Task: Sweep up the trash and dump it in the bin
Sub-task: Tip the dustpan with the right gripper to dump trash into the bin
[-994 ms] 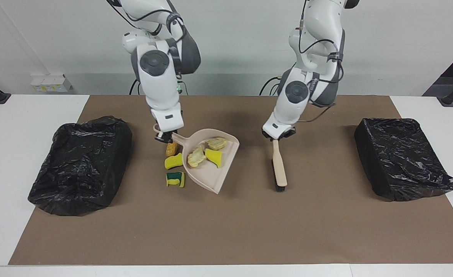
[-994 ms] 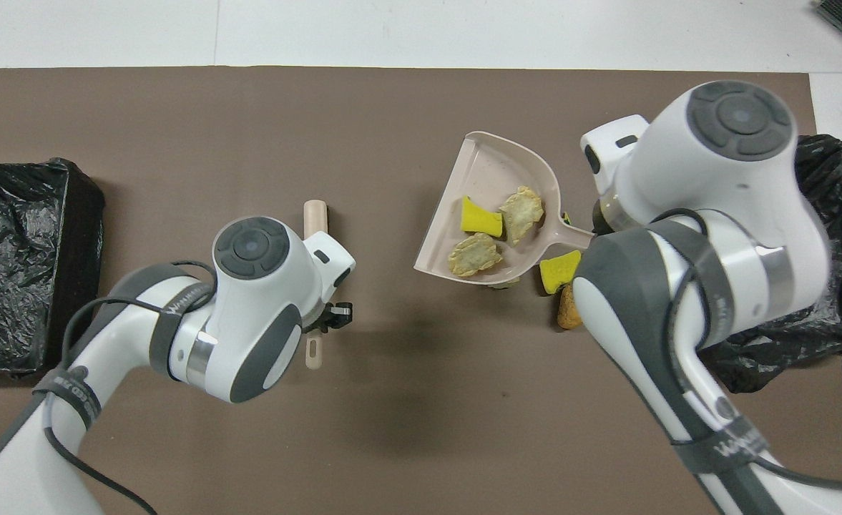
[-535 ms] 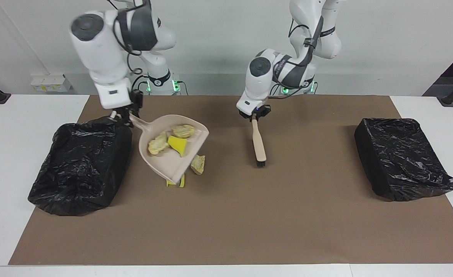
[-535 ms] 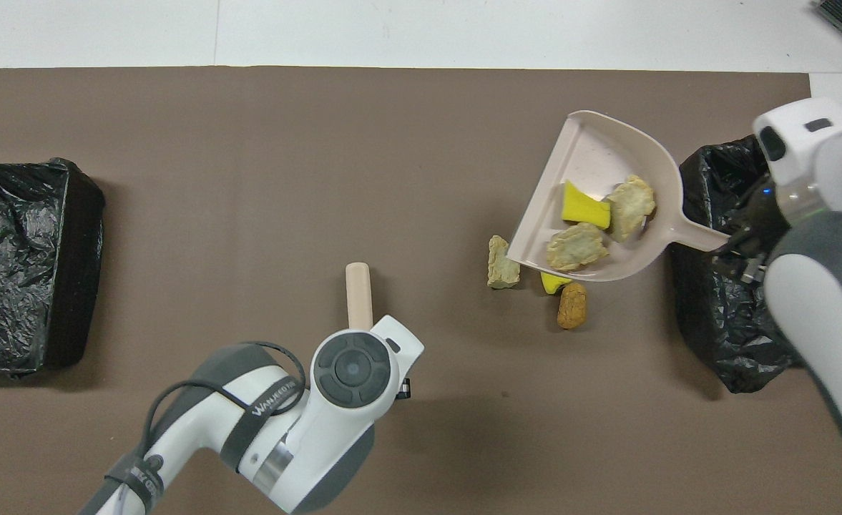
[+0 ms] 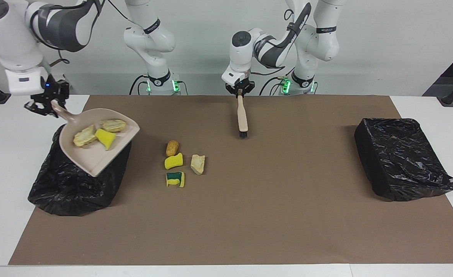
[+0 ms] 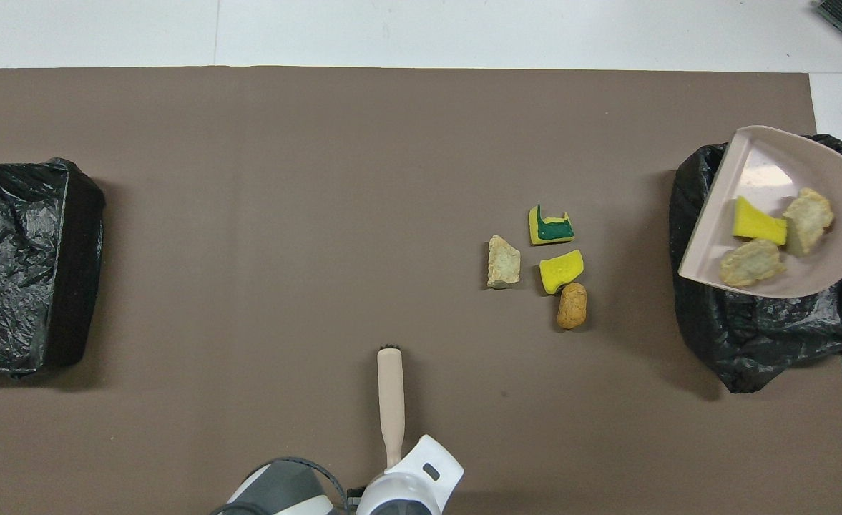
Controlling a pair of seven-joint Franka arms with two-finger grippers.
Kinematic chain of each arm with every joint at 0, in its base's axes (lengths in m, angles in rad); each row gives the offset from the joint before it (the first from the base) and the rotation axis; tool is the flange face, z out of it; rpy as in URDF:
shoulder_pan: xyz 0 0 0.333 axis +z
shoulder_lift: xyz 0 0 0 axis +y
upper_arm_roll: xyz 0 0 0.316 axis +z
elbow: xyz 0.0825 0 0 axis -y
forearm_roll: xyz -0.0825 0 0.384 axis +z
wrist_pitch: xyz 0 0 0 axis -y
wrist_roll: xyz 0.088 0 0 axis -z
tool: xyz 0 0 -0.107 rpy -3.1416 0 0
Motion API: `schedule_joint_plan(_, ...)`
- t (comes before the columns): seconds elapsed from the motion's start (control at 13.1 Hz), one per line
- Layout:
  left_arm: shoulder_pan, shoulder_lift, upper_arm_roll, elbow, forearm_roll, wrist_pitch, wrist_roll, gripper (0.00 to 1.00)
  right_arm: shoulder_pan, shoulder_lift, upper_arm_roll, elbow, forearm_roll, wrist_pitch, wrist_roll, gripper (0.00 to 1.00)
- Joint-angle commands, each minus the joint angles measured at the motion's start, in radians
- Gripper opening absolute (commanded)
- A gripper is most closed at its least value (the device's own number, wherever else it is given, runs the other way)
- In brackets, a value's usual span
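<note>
My right gripper (image 5: 49, 105) is shut on the handle of the beige dustpan (image 5: 91, 159), held tilted over the black-bagged bin (image 5: 68, 188) at the right arm's end of the table. In the pan (image 6: 764, 168) lie three bits of trash: two pale lumps (image 5: 84, 135) and a yellow sponge piece (image 5: 105, 137). Several more bits lie on the mat: a brown lump (image 5: 172, 147), a yellow sponge (image 5: 173, 161), a yellow-green sponge (image 5: 175, 179) and a pale rock (image 5: 198, 164). My left gripper (image 5: 241, 91) is shut on the hand brush (image 5: 242, 115), near the robots.
A second black-bagged bin (image 5: 399, 157) sits at the left arm's end of the table. The brown mat (image 5: 272, 215) covers most of the white table. The brush (image 6: 390, 397) points its bristles away from the robots, short of the loose bits.
The right arm has carried the dustpan with its three bits from the middle of the mat to over the bin. The left arm has drawn the brush back toward the robots.
</note>
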State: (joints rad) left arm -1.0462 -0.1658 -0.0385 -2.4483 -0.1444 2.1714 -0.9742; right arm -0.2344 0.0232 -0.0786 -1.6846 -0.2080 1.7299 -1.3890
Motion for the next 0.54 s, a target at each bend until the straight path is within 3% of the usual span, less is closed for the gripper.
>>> schedule_joint_plan(0.0, -0.038, -0.044, 0.02, -0.054, -0.041, 0.036, -0.026, 0.0, -0.051, -0.006, 0.016, -0.043, -0.117, 0.098, -0.14, 0.0)
schedule_joint_plan(0.46, -0.037, -0.032, 0.02, -0.058, -0.076, 0.062, -0.029, 0.0, -0.054, 0.006, 0.017, -0.141, -0.405, 0.31, -0.353, 0.0)
